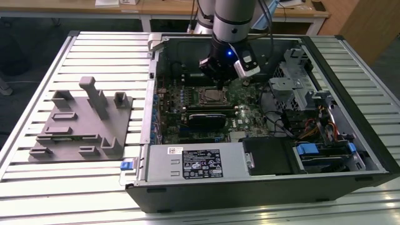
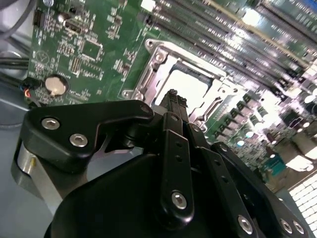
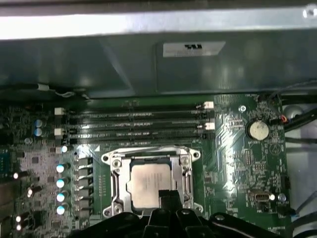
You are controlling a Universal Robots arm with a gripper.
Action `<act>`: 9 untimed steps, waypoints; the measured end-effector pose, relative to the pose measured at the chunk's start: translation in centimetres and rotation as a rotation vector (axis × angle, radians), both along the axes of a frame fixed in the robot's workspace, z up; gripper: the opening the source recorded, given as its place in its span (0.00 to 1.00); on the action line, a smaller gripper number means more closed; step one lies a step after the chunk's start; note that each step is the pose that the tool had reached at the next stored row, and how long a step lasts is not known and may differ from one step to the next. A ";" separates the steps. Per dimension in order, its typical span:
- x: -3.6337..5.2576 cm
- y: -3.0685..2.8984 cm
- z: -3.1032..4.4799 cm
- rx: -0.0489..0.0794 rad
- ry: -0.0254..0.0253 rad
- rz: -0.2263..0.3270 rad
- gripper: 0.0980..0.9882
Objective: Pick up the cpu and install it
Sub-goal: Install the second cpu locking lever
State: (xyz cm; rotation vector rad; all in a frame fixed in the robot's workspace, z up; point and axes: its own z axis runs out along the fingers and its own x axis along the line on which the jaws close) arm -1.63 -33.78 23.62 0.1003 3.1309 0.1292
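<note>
The cpu (image 3: 148, 184) is a pale silvery square lying flat inside the metal-framed socket (image 3: 115, 176) on the green motherboard (image 3: 237, 163). It also shows as a bright patch, the cpu (image 2: 190, 85), in the second wrist view and as the cpu (image 1: 211, 96) in the exterior view. My gripper (image 3: 167, 197) hangs just over the chip's near edge, its black fingers (image 2: 173, 144) pressed together with nothing between them. Whether the tips touch the chip I cannot tell. In the exterior view the gripper (image 1: 222, 80) sits inside the open computer case, right above the socket.
The open case (image 1: 262, 187) lies on a slatted table. Memory slots (image 3: 138, 124) run beside the socket, and a coin battery (image 3: 258, 130) sits nearby. Grey plastic holder blocks (image 1: 81, 122) stand on the exterior view's left. Drive cages and cables (image 1: 312, 122) crowd the exterior view's right.
</note>
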 end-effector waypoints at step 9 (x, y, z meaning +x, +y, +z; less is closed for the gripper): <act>0.00 -1.57 0.00 0.000 0.0051 0.000 0.01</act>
